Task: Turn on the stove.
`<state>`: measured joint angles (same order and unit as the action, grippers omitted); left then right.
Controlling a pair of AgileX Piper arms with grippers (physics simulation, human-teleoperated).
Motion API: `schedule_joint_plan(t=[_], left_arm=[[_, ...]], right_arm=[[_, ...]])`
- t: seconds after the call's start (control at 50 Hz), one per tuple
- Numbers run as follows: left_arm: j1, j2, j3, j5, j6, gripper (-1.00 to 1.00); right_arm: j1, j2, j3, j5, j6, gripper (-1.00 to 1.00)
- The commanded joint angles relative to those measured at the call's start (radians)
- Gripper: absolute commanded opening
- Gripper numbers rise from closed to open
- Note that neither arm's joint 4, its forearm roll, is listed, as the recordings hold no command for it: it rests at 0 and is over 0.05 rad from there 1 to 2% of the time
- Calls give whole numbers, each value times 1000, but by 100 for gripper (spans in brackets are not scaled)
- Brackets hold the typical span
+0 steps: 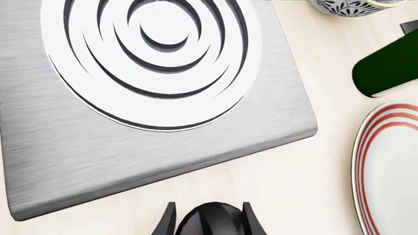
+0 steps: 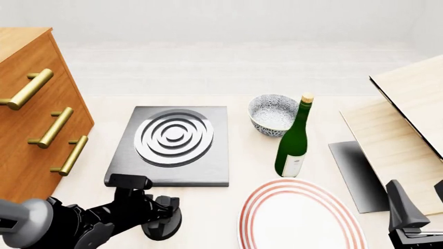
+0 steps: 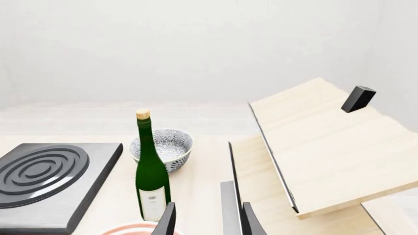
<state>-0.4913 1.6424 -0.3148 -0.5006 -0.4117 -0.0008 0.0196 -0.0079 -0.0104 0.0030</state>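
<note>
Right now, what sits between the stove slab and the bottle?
Only bare table between the slab and the bottle; the bowl sits farther back. Front view shows it.

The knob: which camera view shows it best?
The left wrist view: the knob sits large between the left gripper's fingers. In the front view the gripper mostly covers the knob. The right wrist view does not show it.

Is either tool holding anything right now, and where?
The left tool sits around the black knob, fingers on its sides; contact unclear. The right tool holds nothing.
</note>
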Motion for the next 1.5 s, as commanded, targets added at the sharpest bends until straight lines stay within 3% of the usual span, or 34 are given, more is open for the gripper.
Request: schedule_joint_plan(t=[0.02, 0.68, 1.1, 1.16, 1.2, 1.26, 1.3, 1.36, 1.5], left_arm=[[170, -54, 79, 51, 137, 100], [372, -259, 140, 147, 247, 100], [364, -380, 131, 238, 259, 100], [347, -447, 131, 264, 273, 100], [246, -611, 148, 283, 189, 100], [250, -661, 152, 302, 195, 100], [247, -781, 151, 351, 213, 100], [253, -765, 146, 360, 215, 100], [258, -915, 136, 444, 247, 100]], right_arm=[[0, 0, 0, 0, 0, 100], [0, 0, 0, 0, 0, 100], [0, 0, 0, 0, 0, 100], [0, 0, 0, 0, 0, 100], [0, 0, 0, 0, 0, 100], [0, 0, 0, 0, 0, 100], [0, -1, 0, 0, 0, 100], [0, 0, 0, 0, 0, 100], [0, 0, 0, 0, 0, 100]])
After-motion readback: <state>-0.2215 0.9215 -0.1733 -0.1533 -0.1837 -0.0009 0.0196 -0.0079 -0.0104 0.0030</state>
